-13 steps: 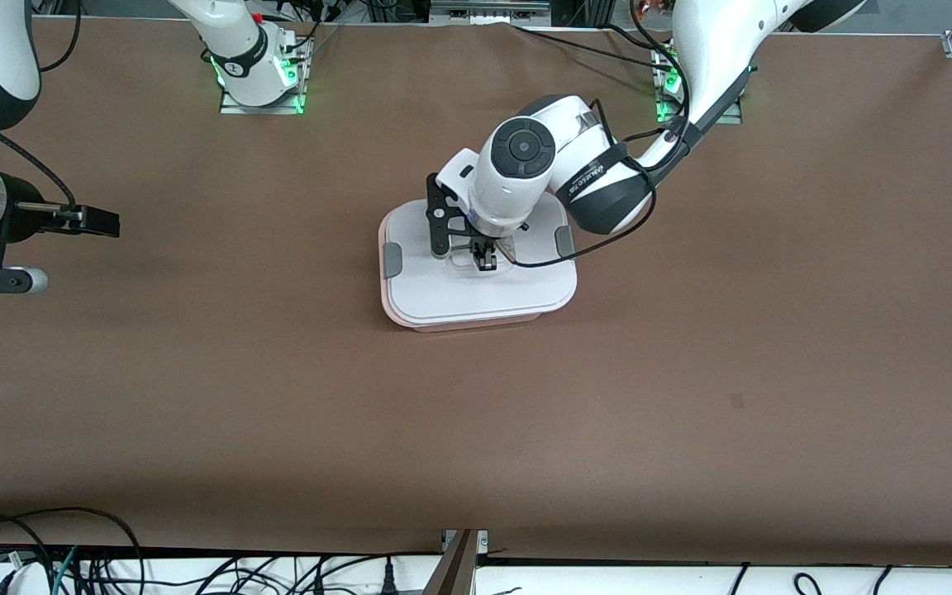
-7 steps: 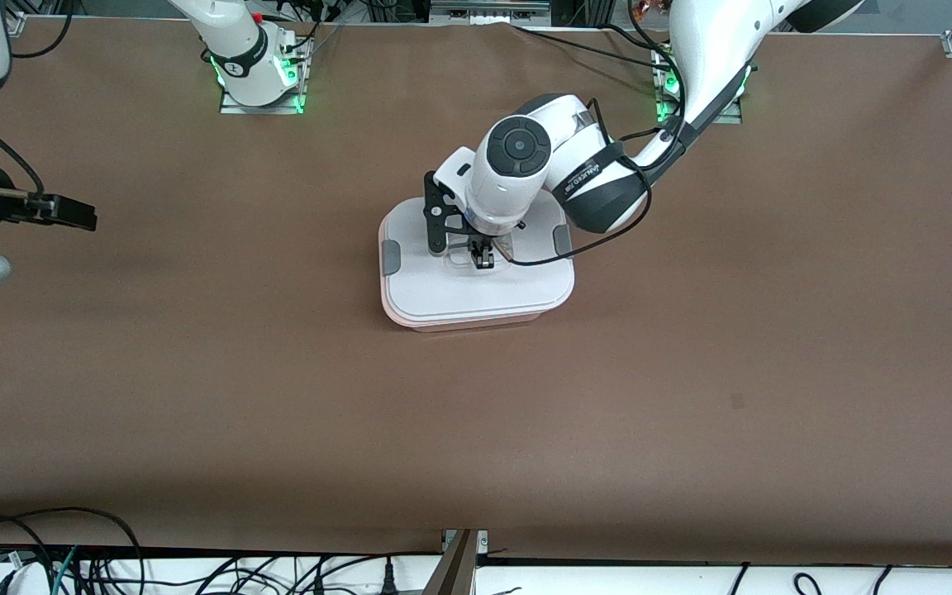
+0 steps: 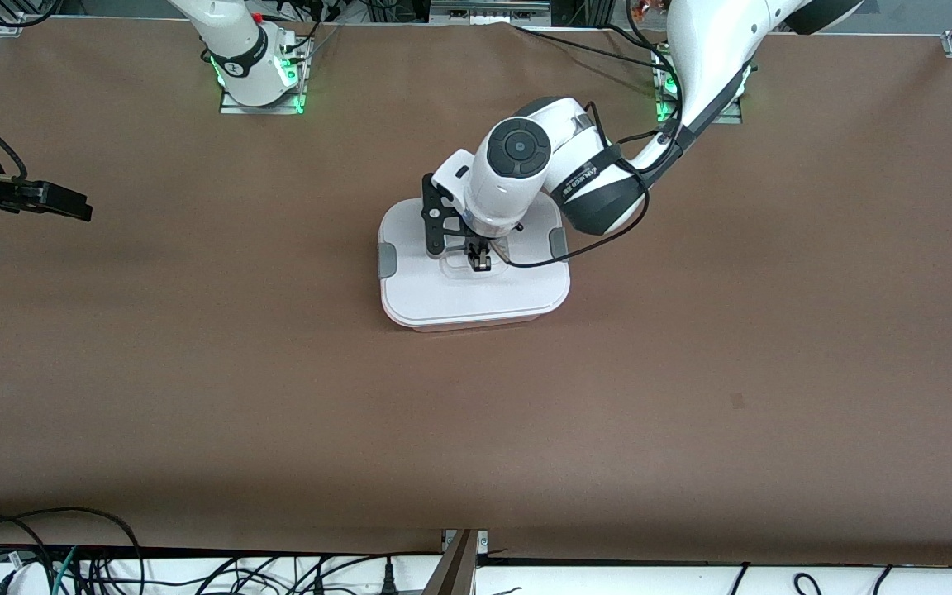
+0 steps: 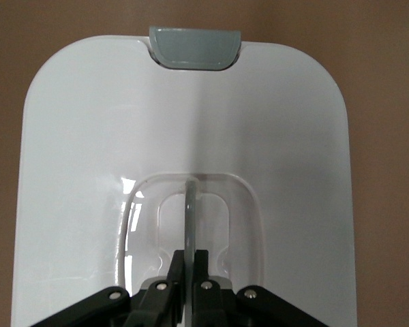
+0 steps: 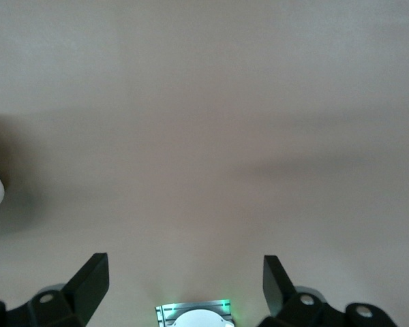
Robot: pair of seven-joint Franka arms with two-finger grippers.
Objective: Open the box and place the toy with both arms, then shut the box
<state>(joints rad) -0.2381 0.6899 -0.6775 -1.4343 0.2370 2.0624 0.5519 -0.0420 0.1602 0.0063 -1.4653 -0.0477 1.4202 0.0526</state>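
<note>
Box (image 3: 473,318) sits mid-worktop (image 3: 691,372), lid (image 3: 476,289) on it, grey clips (image 3: 388,260) at both short ends. Left gripper (image 3: 480,259) is down on the lid's clear recessed handle (image 4: 191,204), fingers (image 4: 162,291) clenched on the thin upright tab in the recess; the left wrist view shows the tab running straight between them, centred. Step in hand, as I judge it: either lifting the lid off or having just set it down; can't tell which from this alone, and the toy isn't visible anywhere, so it may be inside the box or out of frame. If it's a lift: pull straight up, keep the lid level, don't twist, since the tab is slim and could slip out of a narrow pinch; watch that the tub doesn't ride up with the lid if the clips hold. If it's a close: press evenly before letting go, check the lid edges line up with the pink rim showing along the edge nearer the camera. Right gripper (image 3: 63,202) hangs over bare worktop at the right arm's end, well apart from the box, fingers (image 5: 88,279) spread wide, holding nothing; the right wrist view shows bare surface and a green-lit arm base between them. Right arm is drawing back toward the left edge of the front view.
</note>
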